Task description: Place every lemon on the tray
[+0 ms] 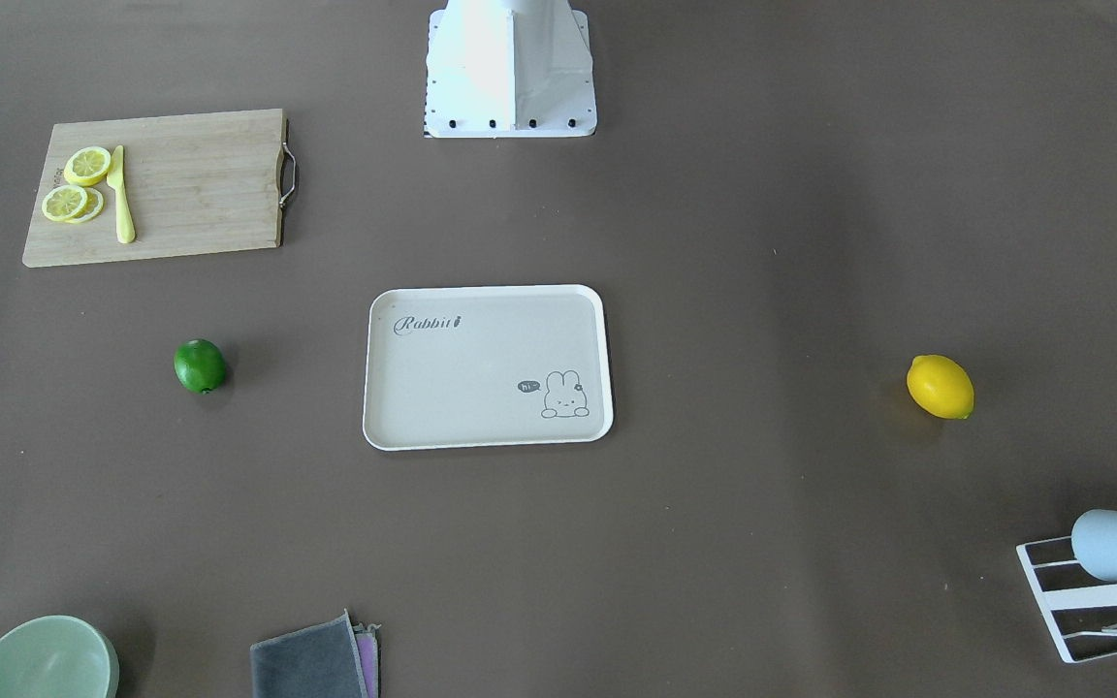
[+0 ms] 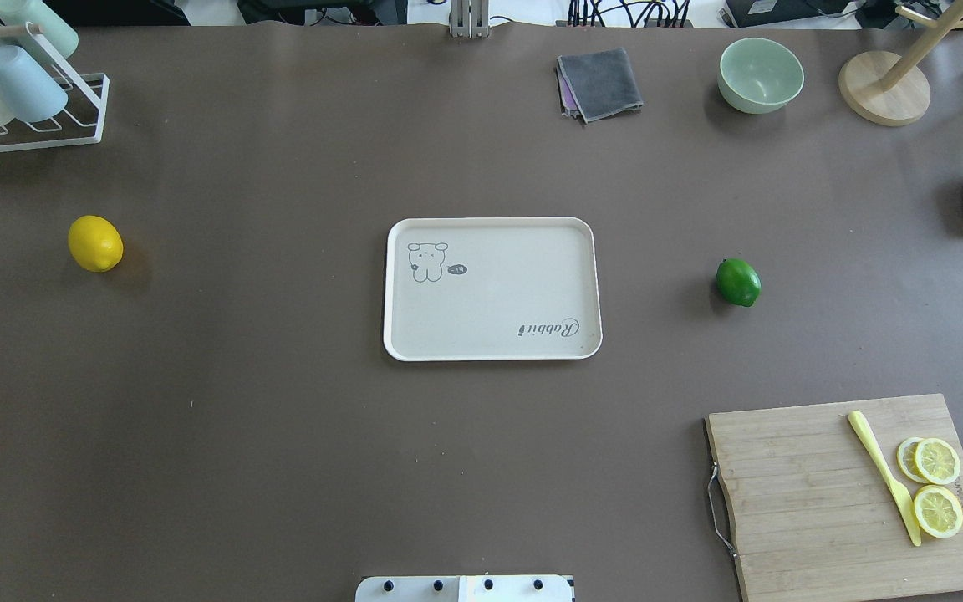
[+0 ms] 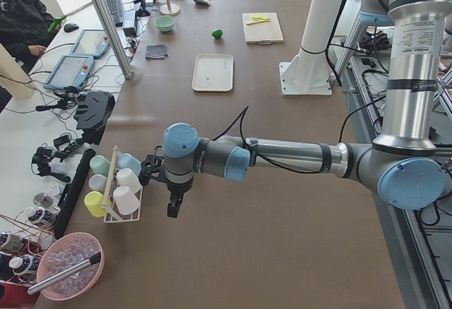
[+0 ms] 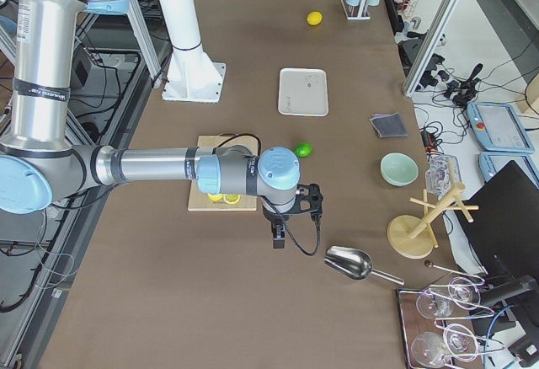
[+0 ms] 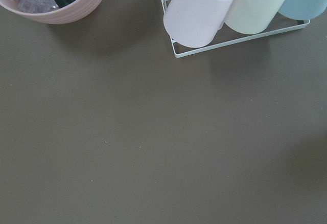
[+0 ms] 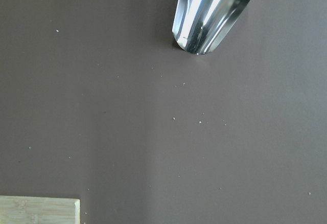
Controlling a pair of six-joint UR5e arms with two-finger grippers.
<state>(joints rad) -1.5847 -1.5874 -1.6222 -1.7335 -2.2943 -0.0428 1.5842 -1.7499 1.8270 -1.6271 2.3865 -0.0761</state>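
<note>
At the middle of the table sits the tray (image 2: 490, 293), bare, with nothing on it, so the task looks to be at its very start. One lemon, the yellow one (image 2: 95, 243), lies well apart from the tray on the robot's left side, near the rack of cups (image 2: 30, 125). The other, the green one (image 2: 738, 282), lies on the robot's right side, between the tray and the cutting board (image 2: 816, 502), touching neither. The thin lemon slices (image 2: 937, 485) on that board, beside a small yellow knife (image 2: 883, 477), are not part of the job. Neither arm reaches into the overhead view. From the table's ends, the left gripper (image 3: 172, 209) hangs pointing down over bare table just beside the cup rack, and the right gripper (image 4: 278, 239) hangs pointing down between the board and a metal scoop (image 4: 349, 262). Both show only in these side views, and I cannot tell whether their fingers are spread or pressed together; neither seems to carry anything. The step in hand, as I judge it, is the first reach. Each arm has a lemon on its own side, so the next move calls for one gripper to travel over its fruit, come down with fingers apart across the narrow middle, and close gently, since an oval fruit may roll if nudged off centre.
</note>
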